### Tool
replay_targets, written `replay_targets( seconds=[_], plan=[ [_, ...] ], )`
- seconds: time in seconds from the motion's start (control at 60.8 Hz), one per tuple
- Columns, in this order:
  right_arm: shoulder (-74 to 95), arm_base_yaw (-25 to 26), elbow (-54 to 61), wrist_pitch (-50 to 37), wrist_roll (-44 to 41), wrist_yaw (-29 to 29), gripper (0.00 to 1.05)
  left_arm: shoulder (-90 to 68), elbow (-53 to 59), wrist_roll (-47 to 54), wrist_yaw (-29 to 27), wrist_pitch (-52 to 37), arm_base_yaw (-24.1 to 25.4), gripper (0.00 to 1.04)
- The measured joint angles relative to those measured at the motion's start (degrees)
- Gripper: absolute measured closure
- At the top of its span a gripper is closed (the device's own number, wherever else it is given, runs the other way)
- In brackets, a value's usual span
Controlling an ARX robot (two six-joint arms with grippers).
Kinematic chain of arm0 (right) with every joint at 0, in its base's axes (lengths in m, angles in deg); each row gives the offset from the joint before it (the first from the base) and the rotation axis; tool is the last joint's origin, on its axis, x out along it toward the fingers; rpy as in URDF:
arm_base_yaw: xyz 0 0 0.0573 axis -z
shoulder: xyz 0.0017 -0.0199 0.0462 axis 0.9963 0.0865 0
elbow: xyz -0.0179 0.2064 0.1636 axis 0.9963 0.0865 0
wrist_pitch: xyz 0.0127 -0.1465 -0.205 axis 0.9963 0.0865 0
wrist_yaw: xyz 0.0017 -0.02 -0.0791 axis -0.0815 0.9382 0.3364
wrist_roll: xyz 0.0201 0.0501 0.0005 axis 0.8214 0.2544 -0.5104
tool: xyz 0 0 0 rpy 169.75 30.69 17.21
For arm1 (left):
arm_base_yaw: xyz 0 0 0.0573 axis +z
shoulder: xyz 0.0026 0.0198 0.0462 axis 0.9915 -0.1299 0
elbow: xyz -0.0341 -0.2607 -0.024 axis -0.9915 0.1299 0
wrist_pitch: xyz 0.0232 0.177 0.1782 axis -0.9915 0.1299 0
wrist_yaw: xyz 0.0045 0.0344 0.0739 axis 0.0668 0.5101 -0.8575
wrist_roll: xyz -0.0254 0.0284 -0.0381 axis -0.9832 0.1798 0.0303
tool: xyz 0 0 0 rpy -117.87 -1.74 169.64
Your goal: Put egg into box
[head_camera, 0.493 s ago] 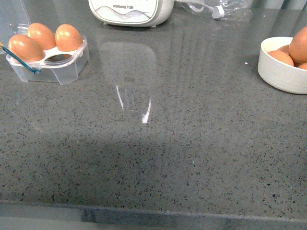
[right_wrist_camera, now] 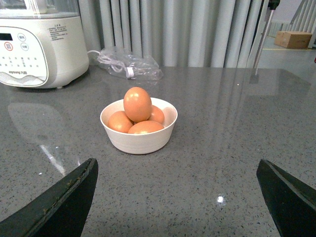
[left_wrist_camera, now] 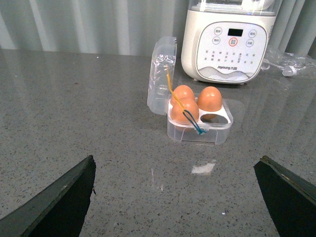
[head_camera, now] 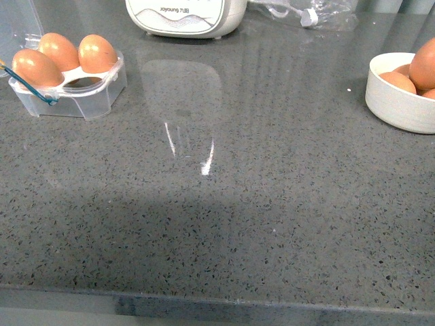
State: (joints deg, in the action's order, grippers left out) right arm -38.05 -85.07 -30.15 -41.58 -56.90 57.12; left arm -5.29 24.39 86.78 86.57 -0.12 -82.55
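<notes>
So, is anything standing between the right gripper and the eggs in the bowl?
Nothing visible does. Only bare counter lies between the right gripper, jaws open, and the bowl; the top egg sits uncovered.

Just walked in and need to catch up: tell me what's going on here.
Nothing is held at this moment. The left gripper and right gripper are both open and empty above the counter. The box stands with its lid up, three eggs inside and one cell free. The white bowl holds several more, with one egg perched on top, likely the next to be moved.
</notes>
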Motion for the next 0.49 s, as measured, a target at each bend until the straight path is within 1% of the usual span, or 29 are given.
replay_targets(
  seconds=[0.493],
  plan=[
    [0.0,0.0,0.0,0.0,0.0,0.0,0.07,0.0,0.0,0.0,0.0,0.0,0.0,0.07]
  ],
)
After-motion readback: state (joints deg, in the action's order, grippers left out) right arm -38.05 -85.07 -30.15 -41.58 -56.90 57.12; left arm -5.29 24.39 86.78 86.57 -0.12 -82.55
